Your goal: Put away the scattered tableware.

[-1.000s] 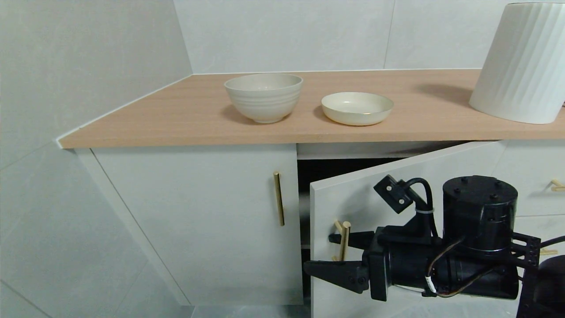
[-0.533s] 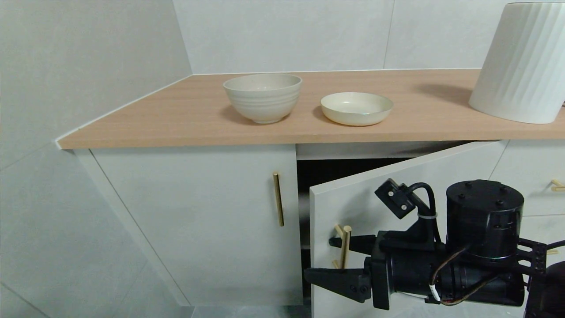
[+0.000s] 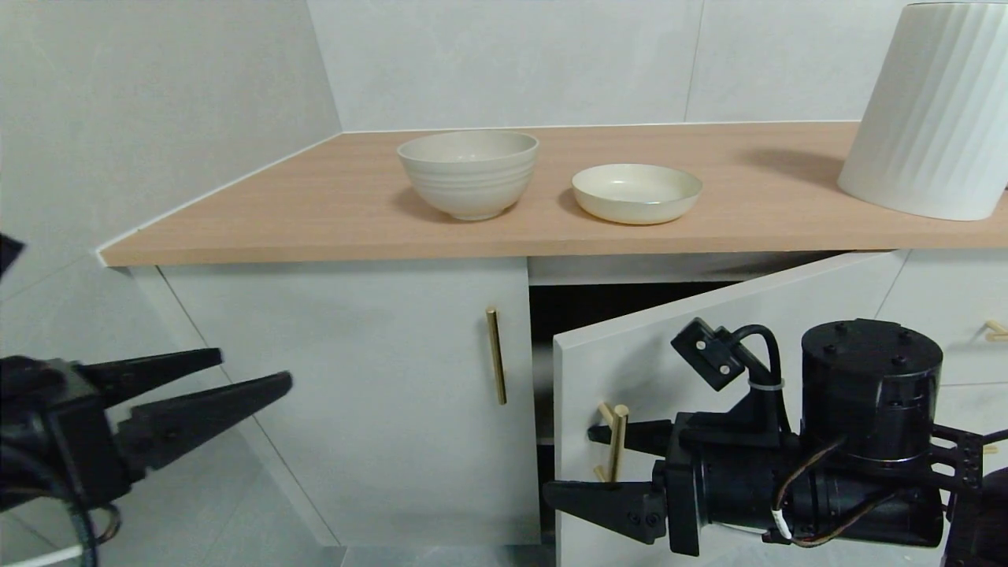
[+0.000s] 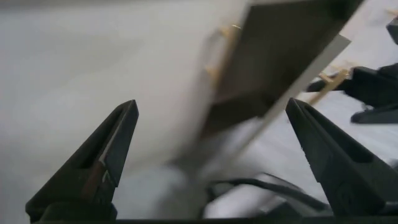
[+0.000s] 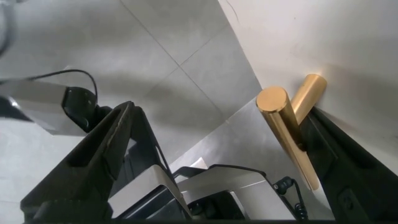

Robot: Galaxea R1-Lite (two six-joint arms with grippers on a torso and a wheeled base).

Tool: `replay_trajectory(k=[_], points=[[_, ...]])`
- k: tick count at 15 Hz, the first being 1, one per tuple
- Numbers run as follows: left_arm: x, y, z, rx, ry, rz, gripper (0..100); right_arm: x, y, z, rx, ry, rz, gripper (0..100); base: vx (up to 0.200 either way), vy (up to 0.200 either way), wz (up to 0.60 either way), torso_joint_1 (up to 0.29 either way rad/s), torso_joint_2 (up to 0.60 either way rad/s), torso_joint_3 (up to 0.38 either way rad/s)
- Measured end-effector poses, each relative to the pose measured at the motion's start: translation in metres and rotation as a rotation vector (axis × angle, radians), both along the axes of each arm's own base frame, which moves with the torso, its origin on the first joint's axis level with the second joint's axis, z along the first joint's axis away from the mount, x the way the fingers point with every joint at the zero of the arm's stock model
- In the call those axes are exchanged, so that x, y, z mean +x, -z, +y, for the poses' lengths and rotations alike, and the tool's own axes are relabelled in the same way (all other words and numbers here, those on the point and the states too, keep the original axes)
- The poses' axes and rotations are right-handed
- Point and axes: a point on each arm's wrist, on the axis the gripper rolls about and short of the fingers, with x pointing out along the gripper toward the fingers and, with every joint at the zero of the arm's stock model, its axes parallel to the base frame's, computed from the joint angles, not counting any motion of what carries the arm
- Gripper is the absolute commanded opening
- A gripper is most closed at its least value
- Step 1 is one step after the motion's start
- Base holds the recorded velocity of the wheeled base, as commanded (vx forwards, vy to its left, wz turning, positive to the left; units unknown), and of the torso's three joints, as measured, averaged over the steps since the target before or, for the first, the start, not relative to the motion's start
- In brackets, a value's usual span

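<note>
A beige ribbed bowl [image 3: 468, 173] and a shallow cream dish [image 3: 636, 191] stand side by side on the wooden counter [image 3: 315, 213]. Below them the right cabinet door [image 3: 709, 331] hangs partly open over a dark interior. My right gripper [image 3: 568, 461] is open at that door, its fingers either side of the gold handle [image 3: 615, 441]. In the right wrist view the handle [image 5: 289, 134] lies close to one finger of the right gripper [image 5: 217, 112]. My left gripper [image 3: 253, 370] is open and empty, low at the left before the closed left door [image 3: 354, 378]. The left gripper [image 4: 211, 106] faces the cabinet.
A tall white ribbed container [image 3: 929, 110] stands on the counter at the far right. The closed left door has a vertical gold handle [image 3: 496, 356]. Another gold handle [image 3: 994, 329] shows at the right edge. Tiled walls close off the left side and the back.
My left gripper has come into the head view from the lower left, open. The right gripper has shifted slightly down and to the right at the door handle.
</note>
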Motion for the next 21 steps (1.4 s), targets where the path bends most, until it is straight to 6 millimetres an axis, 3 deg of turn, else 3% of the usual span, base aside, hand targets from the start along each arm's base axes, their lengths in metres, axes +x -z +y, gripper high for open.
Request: replay_trajectory(k=[5,7,10,11,18,21], points=[[0.041,0.050,-0.039,-0.016,0.135,0.178,100,0.000,0.001,0.001,0.000,-0.002,0.000,100,0.000,0.000,0.00,0.000,0.00,0.000],[0.048,0.069,-0.056,-0.057,0.168,0.245,100,0.001,0.001,0.001,0.000,-0.002,0.000,100,0.000,0.000,0.00,0.000,0.00,0.000],[0.051,0.082,-0.063,-0.039,0.185,0.306,100,0.001,0.001,0.001,-0.001,-0.002,0.001,100,0.000,0.000,0.00,0.000,0.00,0.000],[0.051,0.084,-0.064,-0.037,0.186,0.316,0,0.001,0.002,0.001,-0.001,-0.002,0.001,100,0.000,0.000,0.00,0.000,0.00,0.000],[0.056,0.084,-0.072,-0.048,0.206,0.297,0,0.002,0.003,0.002,-0.005,0.000,0.004,100,0.000,0.000,0.00,0.000,0.00,0.000],[0.067,0.078,-0.082,-0.134,0.212,0.241,0,0.001,0.002,0.001,-0.005,0.000,0.006,100,0.000,0.000,0.00,0.000,0.00,0.000]])
